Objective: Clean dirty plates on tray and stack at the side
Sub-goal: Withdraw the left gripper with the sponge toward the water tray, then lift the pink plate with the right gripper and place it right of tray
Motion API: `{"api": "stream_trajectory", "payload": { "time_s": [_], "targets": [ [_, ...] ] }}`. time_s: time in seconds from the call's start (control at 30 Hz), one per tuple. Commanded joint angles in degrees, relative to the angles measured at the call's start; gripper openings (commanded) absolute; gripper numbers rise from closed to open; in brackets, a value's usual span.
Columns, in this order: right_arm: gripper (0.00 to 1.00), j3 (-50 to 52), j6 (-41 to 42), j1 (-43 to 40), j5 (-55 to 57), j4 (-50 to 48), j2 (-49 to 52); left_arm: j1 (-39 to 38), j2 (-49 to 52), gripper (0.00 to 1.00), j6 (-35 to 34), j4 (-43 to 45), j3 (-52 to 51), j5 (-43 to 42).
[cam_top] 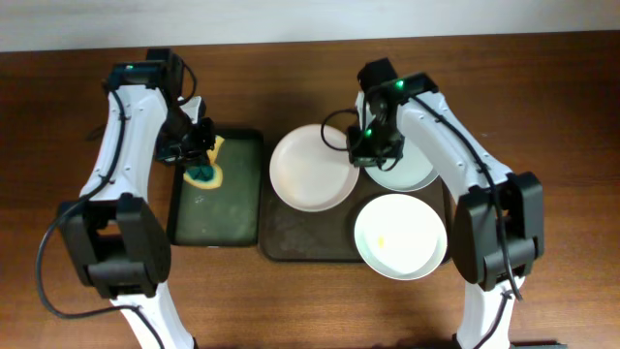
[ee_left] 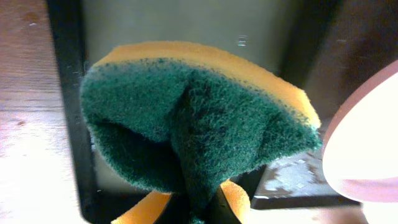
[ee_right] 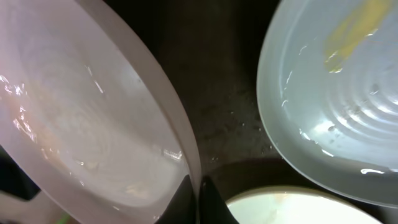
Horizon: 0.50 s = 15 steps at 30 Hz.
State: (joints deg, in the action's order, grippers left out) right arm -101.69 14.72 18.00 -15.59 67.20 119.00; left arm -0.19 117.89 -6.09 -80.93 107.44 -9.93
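The right gripper [ee_right: 198, 190] is shut tight on the rim of one plate [ee_right: 81, 112]; two other plates [cam_top: 399, 236] lie close by on the brown tray [cam_top: 300, 236]; far left, the left gripper [cam_top: 200, 145] squeezes a sponge [ee_left: 193, 130] over the black tray [cam_top: 223, 215].

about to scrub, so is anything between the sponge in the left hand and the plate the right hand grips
Nothing visible does. Between the sponge and the gripped plate lies only the black tray, its bare floor and low rim, and the edge of the brown tray.
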Motion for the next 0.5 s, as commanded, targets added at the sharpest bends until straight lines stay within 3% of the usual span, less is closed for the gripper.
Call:
{"api": "stream_trajectory", "payload": {
  "time_s": [0.0, 0.2, 0.33, 0.47],
  "targets": [
    [0.04, -4.44, -0.72, 0.81, -0.55, 1.36, -2.29, 0.52, -9.70, 0.00, 2.73, 0.48, -0.26, -7.28],
    [0.04, -6.38, 2.25, 3.78, -0.46, -1.27, -2.29, 0.52, -20.96, 0.00, 2.36, 0.94, -0.26, -5.73],
    [0.04, -6.36, 2.32, 7.63, 0.22, -7.17, -2.25, 0.52, -24.37, 0.00, -2.05, 0.13, -0.26, 1.53],
    [0.04, -6.36, 4.74, 12.46, 8.72, -13.57, -1.77, 0.50, -24.63, 0.00, -4.13, -2.19, -0.66, 7.87]
  ]
}}
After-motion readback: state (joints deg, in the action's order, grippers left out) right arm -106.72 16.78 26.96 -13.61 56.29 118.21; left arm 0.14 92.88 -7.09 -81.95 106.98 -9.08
